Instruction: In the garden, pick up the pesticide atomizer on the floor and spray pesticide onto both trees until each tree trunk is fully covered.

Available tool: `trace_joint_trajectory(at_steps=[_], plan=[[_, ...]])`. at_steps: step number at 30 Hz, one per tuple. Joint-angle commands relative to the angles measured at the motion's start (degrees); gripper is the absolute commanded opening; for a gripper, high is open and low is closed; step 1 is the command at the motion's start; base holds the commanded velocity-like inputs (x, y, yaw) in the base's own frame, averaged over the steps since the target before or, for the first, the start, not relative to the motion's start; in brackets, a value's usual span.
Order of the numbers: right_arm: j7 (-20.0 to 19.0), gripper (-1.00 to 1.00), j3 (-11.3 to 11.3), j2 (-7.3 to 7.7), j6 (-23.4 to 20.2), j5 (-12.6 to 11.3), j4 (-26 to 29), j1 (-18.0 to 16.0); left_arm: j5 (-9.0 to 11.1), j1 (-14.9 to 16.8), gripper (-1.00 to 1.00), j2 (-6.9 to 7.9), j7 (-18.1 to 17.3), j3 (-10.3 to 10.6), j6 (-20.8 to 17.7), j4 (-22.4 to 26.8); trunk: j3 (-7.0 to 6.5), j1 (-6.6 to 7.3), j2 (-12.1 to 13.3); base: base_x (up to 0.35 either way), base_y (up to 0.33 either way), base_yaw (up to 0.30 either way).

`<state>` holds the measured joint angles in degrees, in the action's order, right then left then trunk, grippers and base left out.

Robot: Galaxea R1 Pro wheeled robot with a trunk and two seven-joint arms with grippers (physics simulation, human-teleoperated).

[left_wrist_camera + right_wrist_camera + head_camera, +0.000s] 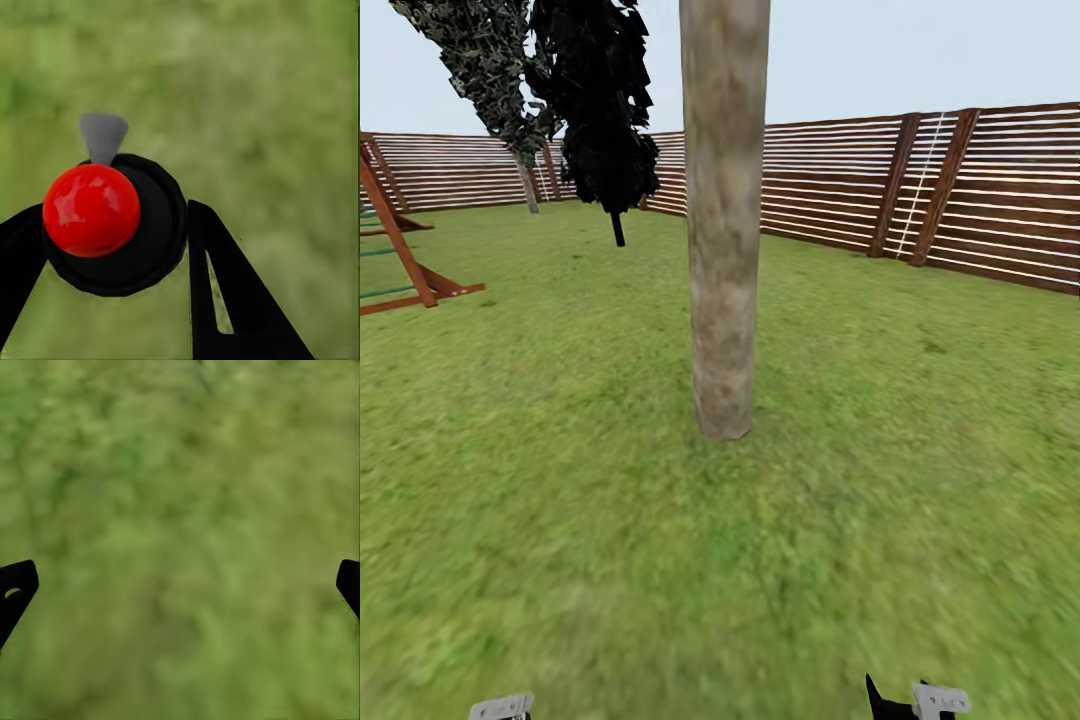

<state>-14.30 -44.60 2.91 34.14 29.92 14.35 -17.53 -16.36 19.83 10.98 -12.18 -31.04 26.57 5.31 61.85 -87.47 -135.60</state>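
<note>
Pickup is judged to be done: in the left wrist view the pesticide atomizer [112,225], dark with a red spot, is held between the fingers [225,292] of the left gripper [112,259], above the lawn [270,105]. The fingers [15,589] of the right gripper [180,589] are spread wide and hold nothing. In the head view one tree trunk [723,260] stands near in front, with no spray cover to be seen on its bark. Spraying of both trunks is judged to be left.
</note>
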Motion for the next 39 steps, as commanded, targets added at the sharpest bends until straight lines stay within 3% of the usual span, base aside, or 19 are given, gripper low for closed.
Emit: trace_joint_trajectory(at_steps=[1, 18, 20, 22, 24, 26, 27, 28, 29, 30, 31, 34, 36, 37, 39], plan=[[-0.5, 1.00, -0.5, -0.01, 0.2, 0.1, 0.0, 0.0, -0.3, 0.0, -1.00, 0.01, -0.3, -0.5, 0.1, 0.0, -0.04, -0.03, 0.0, 0.339, 0.000, -0.063], [-0.3, 1.00, -0.6, 0.15, 0.2, 0.1, 0.4, 0.0, -0.6, 0.0, -1.00, 0.12, -0.4, -0.3, 0.1, 0.4, -0.54, -0.03, 0.0, 0.339, 0.000, -0.039], [-0.5, 1.00, 0.2, 0.35, 0.2, 0.1, 1.4, 0.0, -0.7, 0.1, -1.00, 0.27, -0.5, -0.2, 0.0, 0.6, -0.54, -0.03, 0.0, 0.339, 0.000, 0.000], [-0.6, 1.00, 4.6, 0.40, 0.1, 0.2, 4.6, 0.0, -0.9, 0.3, -1.00, 0.36, -0.9, -0.2, -0.1, 0.8, -0.54, -0.03, 0.0, 0.339, 0.000, 0.000], [-0.7, 1.00, 13.8, 0.42, -0.1, 0.9, 8.7, -0.1, -2.4, 0.5, -1.00, 0.29, -1.3, 0.9, 0.0, 0.9, -0.54, -0.03, 0.0, 0.323, 0.000, 0.000], [-0.7, 1.00, 26.6, 0.43, -1.7, 1.7, 11.7, -1.1, -8.9, 0.9, -1.00, 0.23, -1.4, 6.2, -0.2, 2.2, -0.54, -0.03, 0.0, 0.253, 0.000, 0.000], [-1.5, 1.00, 34.7, 0.43, -4.5, 2.1, 12.3, -3.8, -13.4, 1.1, -1.00, 0.04, -2.2, 9.9, -0.3, 5.0, -0.54, -0.03, 0.0, 0.086, 0.000, 0.000], [-4.3, 1.00, 38.4, 0.43, -5.9, 2.2, 12.5, -5.6, -15.4, 1.2, -1.00, 0.01, -4.8, 11.6, -0.3, 7.1, -0.54, -0.03, 0.0, 0.044, 0.000, 0.000], [-11.4, 1.00, 41.2, 0.43, -7.0, 2.2, 12.7, -8.3, -17.3, 1.4, -1.00, 0.02, -12.3, 13.4, -0.7, 11.7, -0.54, -0.03, 0.0, 0.018, 0.000, 0.000], [-15.4, 1.00, 41.9, 0.43, -7.4, 2.2, 12.7, -9.7, -17.9, 1.5, -1.00, 0.02, -16.9, 13.9, -1.0, 14.5, -0.54, -0.03, 0.0, 0.012, 0.000, 0.000], [-20.7, 1.00, 42.5, 0.41, -7.9, 2.2, 12.8, -11.6, -18.5, 1.6, -1.00, 0.05, -23.7, 14.3, -2.1, 18.6, -0.54, -0.03, 0.0, 0.006, 0.000, 0.000], [-26.9, 1.00, 43.2, 0.21, -9.0, 2.1, 13.1, -14.2, -19.7, 2.4, -1.00, 0.29, -35.5, 14.8, -7.6, 25.7, -0.54, -0.03, 0.0, 0.002, 0.000, 0.000], [-28.3, 1.00, 43.4, -0.15, -9.9, 2.1, 14.2, -15.1, -23.4, 3.9, -1.00, 0.27, -42.6, 14.9, -11.1, 28.6, -0.54, -0.03, 0.0, 0.000, 0.000, 0.000], [-29.2, 1.00, 43.6, -0.69, -10.2, 2.1, 14.7, -15.4, -29.5, 5.4, -1.00, -0.04, -46.8, 14.8, -12.5, 29.6, -0.54, -0.03, 0.0, 0.000, 0.000, 0.000], [-29.5, 1.00, 43.6, -1.11, -10.3, 2.1, 14.9, -15.5, -34.0, 6.0, -1.00, -0.33, -48.3, 14.8, -13.1, 29.9, -0.54, -0.03, 0.0, 0.000, 0.000, 0.000]])
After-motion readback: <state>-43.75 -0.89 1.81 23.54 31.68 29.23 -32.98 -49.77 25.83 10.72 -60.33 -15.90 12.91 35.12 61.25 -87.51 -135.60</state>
